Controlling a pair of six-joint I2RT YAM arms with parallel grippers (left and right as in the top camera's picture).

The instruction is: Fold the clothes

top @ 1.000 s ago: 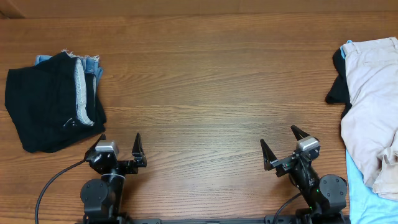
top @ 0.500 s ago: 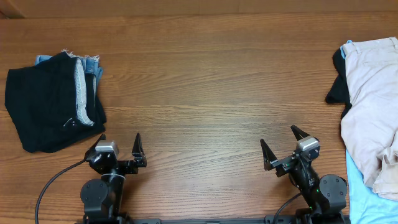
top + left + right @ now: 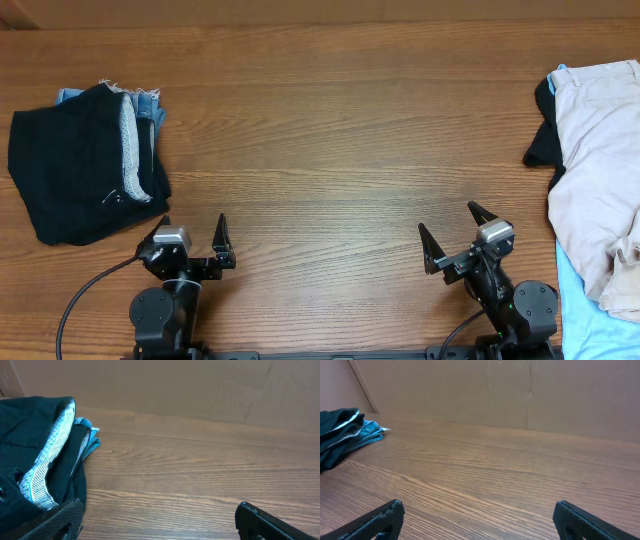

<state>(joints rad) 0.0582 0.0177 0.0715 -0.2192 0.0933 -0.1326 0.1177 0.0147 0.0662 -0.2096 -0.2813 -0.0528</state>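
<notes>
My bench (image 3: 330,130) is brown wood, clear-grained, with a low sheen. The black shorts (image 3: 65,180) are soft matt cloth; their grey waistband (image 3: 128,150) looks knitted, finely ribbed. The denim shorts (image 3: 150,105) are coarse and frayed. The beige garment (image 3: 600,150) is smooth woven cloth. My left hand (image 3: 193,222) and right hand (image 3: 447,220) have 2 matt black plastic fingers each.

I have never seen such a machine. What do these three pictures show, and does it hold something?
Two robot arms stand at a wooden table. One picture looks down from above; the other two come from a camera on each wrist, so the dark shapes at their bottom edges are that arm's own fingers. The left gripper and right gripper are open and hold nothing. At the left, black shorts lie on light-blue denim shorts. At the right lies a beige garment, with black cloth and light-blue cloth at its edges.
</notes>
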